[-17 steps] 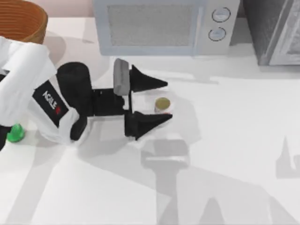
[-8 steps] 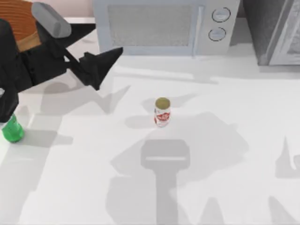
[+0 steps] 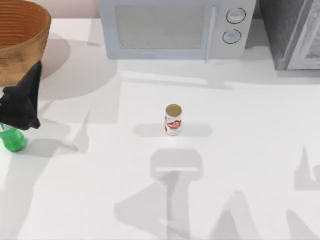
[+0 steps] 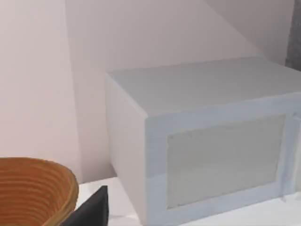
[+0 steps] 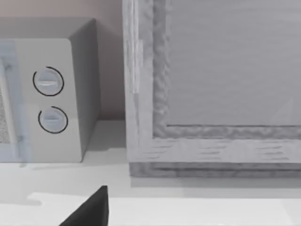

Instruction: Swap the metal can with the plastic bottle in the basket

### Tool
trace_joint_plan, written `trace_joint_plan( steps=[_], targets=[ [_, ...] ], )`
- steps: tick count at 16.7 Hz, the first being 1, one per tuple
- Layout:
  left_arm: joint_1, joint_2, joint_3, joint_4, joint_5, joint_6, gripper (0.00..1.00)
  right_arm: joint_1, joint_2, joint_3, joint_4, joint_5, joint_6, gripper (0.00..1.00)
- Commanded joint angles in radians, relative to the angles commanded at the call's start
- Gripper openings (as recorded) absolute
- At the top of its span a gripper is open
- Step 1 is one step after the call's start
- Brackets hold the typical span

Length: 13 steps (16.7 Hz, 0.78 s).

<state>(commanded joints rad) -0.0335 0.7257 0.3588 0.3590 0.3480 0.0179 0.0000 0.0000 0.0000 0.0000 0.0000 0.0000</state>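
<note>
The metal can (image 3: 173,120), white with red markings and a gold-tan top, stands upright at the middle of the table. At the table's left edge stands the green plastic bottle (image 3: 13,140), its top covered by my left gripper (image 3: 31,97). That gripper hangs open above the bottle, just in front of the basket (image 3: 20,45), and holds nothing. The orange-brown wicker basket (image 4: 33,188) sits at the back left corner. A black part of my right gripper (image 5: 89,212) shows at the edge of the right wrist view, facing the back of the table.
A pale microwave (image 3: 175,27) with two round knobs (image 3: 235,25) stands along the back edge. A grey cabinet (image 3: 295,32) fills the back right corner. Open tabletop lies around the can and toward the front.
My left arm has pulled back from the can to the table's left edge, swinging past the basket. The can stays upright where it was released. The bottle has not moved.
</note>
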Motion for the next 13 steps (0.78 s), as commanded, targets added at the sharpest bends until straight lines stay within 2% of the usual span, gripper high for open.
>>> trace_joint_plan(
  steps=[4, 7, 10, 13],
  targets=[
    [0.025, -0.407, -0.186, -0.191, -0.184, -0.007, 1.0, 0.0, 0.0, 0.0, 0.0, 0.0, 0.0, 1.0],
    [0.032, -0.607, -0.29, -0.293, -0.284, -0.013, 1.0, 0.0, 0.0, 0.0, 0.0, 0.0, 0.0, 1.0],
    [0.034, -0.71, -0.35, -0.35, -0.34, -0.017, 1.0, 0.0, 0.0, 0.0, 0.0, 0.0, 0.0, 1.0],
    [0.033, -0.726, -0.359, -0.359, -0.348, -0.018, 1.0, 0.0, 0.0, 0.0, 0.0, 0.0, 0.0, 1.0]
  ],
)
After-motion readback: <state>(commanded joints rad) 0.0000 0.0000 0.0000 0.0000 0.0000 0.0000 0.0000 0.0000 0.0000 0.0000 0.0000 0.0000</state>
